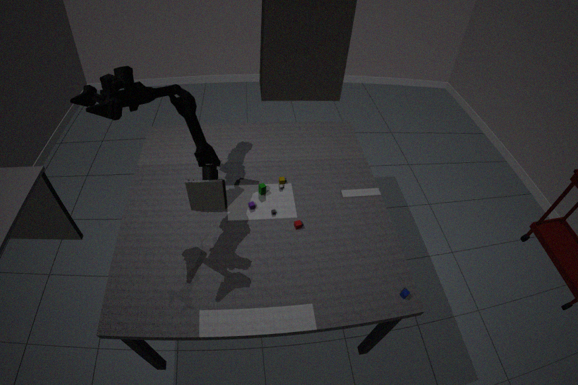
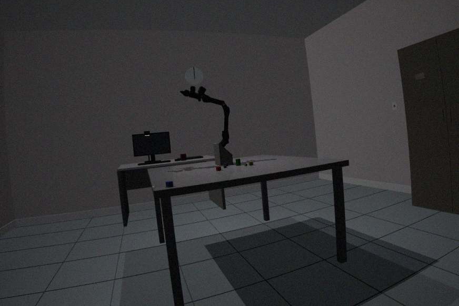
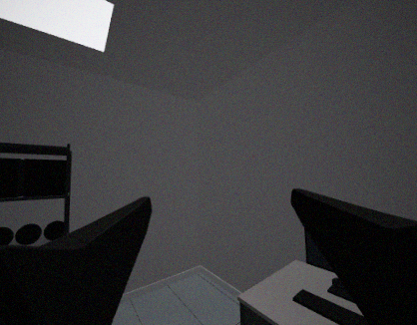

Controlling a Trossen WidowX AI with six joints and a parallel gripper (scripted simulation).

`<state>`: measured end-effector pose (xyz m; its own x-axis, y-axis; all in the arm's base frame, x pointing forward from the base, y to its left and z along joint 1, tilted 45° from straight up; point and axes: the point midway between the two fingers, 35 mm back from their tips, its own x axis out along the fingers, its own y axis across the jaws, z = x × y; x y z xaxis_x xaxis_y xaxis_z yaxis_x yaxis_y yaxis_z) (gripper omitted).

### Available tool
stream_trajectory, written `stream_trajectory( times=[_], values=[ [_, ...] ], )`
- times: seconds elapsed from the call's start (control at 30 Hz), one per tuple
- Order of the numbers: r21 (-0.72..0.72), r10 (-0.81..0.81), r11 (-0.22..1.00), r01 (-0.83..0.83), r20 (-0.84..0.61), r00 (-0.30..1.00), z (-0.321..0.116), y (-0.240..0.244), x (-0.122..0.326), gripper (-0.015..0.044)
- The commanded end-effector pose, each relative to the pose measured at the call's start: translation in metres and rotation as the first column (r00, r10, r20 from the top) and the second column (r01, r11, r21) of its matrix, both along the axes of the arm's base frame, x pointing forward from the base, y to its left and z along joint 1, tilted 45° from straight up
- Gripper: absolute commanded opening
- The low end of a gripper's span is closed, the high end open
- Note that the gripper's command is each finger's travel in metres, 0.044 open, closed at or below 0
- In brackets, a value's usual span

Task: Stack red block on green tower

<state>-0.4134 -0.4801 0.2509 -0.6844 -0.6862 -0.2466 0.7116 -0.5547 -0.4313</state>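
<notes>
The red block (image 1: pixel 298 224) (image 2: pixel 218 168) lies on the table, just off the near right corner of the white sheet. The green tower (image 1: pixel 262 189) (image 2: pixel 238 161) stands upright on the white sheet, nearer the arm's base. My gripper (image 3: pixel 221 199) is open with nothing between its fingers. In the top view it hangs high at the upper left, far from both the block and the tower, and points away from them. The wrist view shows only walls, ceiling, some floor and part of a desk; neither block nor tower is in it.
A purple block (image 1: pixel 252 205), a small grey piece (image 1: pixel 274 211), a yellow block (image 1: pixel 282 179) and a small pale piece (image 1: pixel 281 187) are near the tower. A blue block (image 1: pixel 404 293) (image 2: pixel 169 184) lies by the table's near right corner. A monitor (image 2: pixel 151 144) stands on the side desk.
</notes>
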Motion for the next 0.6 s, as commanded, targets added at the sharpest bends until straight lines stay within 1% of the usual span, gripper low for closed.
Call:
stream_trajectory(
  times=[0.0,0.17,0.3,0.5,0.57],
  values=[
    [0.09,0.134,0.986,-0.139,0.058,0.989,-0.037,-0.039,0.053,0.044],
    [0.174,0.273,0.94,-0.292,0.126,0.954,-0.073,-0.074,0.12,0.044],
    [0.233,0.383,0.876,-0.422,0.194,0.903,-0.104,-0.095,0.177,0.044],
    [0.306,0.521,0.74,-0.6,0.303,0.798,-0.148,-0.113,0.266,0.044],
    [0.311,0.509,0.736,-0.601,0.33,0.795,-0.156,-0.111,0.278,0.044]
  ],
)
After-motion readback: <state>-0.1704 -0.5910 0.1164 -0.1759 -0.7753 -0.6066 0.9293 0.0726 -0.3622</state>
